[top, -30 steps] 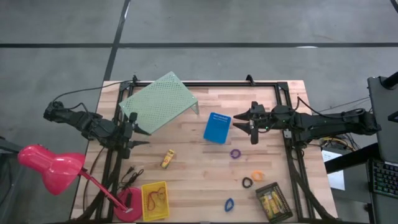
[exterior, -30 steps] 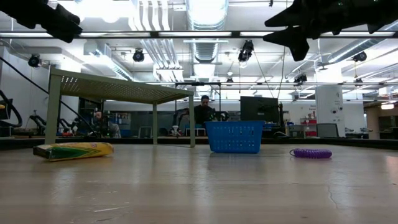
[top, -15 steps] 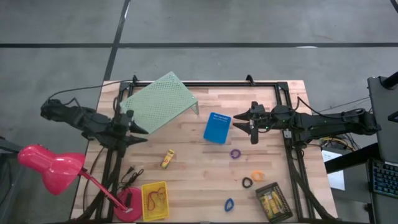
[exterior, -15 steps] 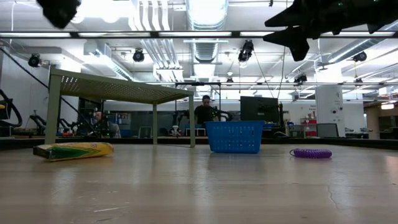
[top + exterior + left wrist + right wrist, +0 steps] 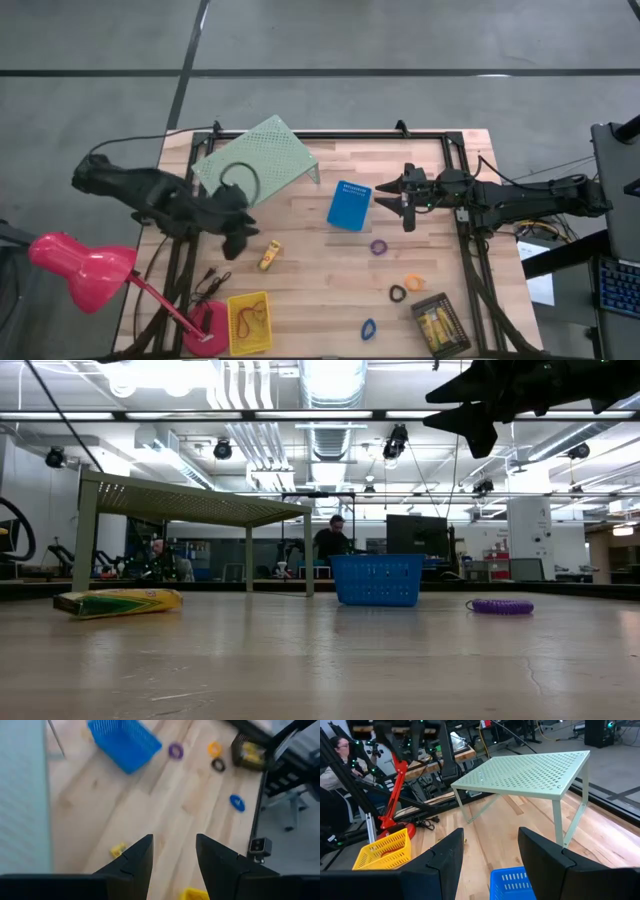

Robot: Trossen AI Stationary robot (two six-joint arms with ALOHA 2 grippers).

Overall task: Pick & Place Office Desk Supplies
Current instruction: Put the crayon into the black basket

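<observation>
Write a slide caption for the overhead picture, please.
Left claw open above a yellow piece; right claw open beside the blue bin.

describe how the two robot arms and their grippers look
Both arms are dark, nearly black, jointed segments. The left gripper has two matte black, wedge-shaped fingers tapering to blunt tips. The right gripper has the same two black angular fingers. A black cable loops over the left arm, and the right arm carries cabling along its length.
</observation>
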